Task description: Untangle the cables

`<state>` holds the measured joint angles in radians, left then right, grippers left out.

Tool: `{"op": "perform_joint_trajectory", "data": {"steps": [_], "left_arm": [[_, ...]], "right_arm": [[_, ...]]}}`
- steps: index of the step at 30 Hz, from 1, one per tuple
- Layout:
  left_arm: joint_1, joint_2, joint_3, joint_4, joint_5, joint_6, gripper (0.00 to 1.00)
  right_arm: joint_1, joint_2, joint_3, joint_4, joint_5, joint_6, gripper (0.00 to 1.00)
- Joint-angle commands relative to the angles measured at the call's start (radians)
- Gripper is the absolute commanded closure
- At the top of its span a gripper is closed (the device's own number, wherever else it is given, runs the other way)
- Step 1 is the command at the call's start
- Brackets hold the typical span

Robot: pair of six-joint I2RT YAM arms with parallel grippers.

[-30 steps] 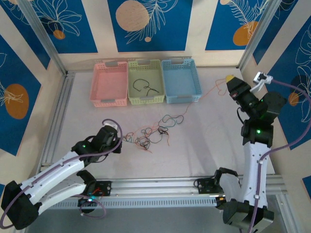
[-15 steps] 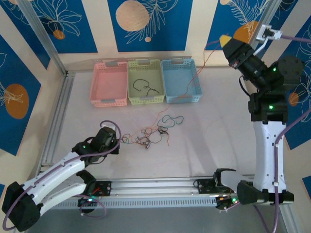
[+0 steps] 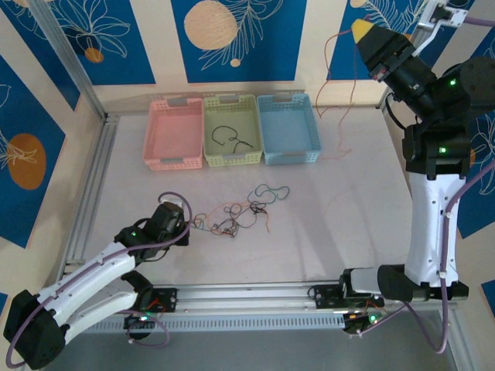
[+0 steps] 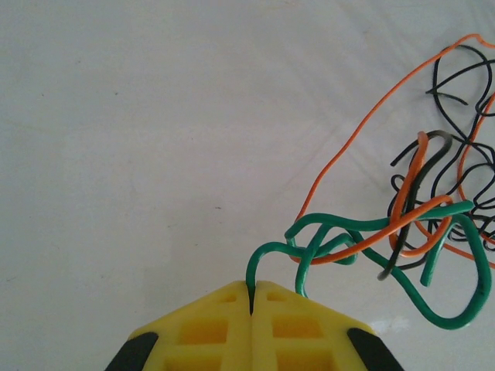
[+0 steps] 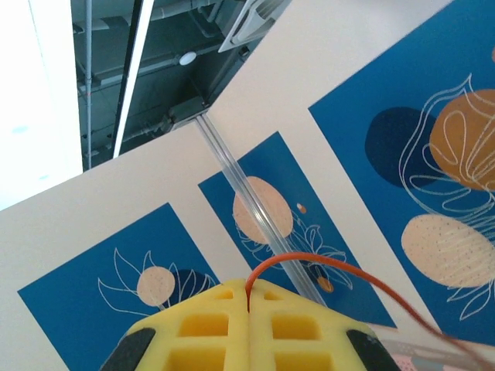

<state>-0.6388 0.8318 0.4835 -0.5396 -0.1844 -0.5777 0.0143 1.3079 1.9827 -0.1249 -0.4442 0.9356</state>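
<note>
the left gripper [image 3: 188,221] is held low on the worktop [image 3: 332,224], its jaws pinched together on a green cable [image 4: 371,223] at the left end of the tangled cables [image 3: 241,212], which are spread mid-worktop in front of three baskets. the right gripper [image 3: 360,29] is seen high by the back wall, jaws clamped on an orange cable [image 5: 309,256] hung down just right of the blue basket [image 3: 288,127]. a black cable [image 3: 230,137] is laid in the green basket [image 3: 230,158].
</note>
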Motion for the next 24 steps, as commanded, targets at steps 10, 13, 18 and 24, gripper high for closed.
{"op": "perform_joint_trajectory", "data": {"steps": [10, 13, 18, 24], "left_arm": [[0.013, -0.024, -0.016, 0.01, 0.021, 0.0, 1.0], [0.013, -0.023, -0.016, 0.012, 0.023, 0.002, 1.0], [0.014, -0.031, -0.02, 0.015, 0.022, 0.004, 1.0], [0.013, -0.044, -0.025, 0.018, 0.019, 0.004, 1.0]], "right_arm": [[0.021, 0.043, -0.122, 0.067, 0.068, -0.011, 1.0], [0.039, 0.081, -0.125, 0.097, 0.105, -0.028, 1.0], [0.065, 0.205, -0.034, 0.107, 0.123, -0.02, 1.0], [0.092, 0.384, 0.138, 0.109, 0.161, -0.022, 1.0]]}}
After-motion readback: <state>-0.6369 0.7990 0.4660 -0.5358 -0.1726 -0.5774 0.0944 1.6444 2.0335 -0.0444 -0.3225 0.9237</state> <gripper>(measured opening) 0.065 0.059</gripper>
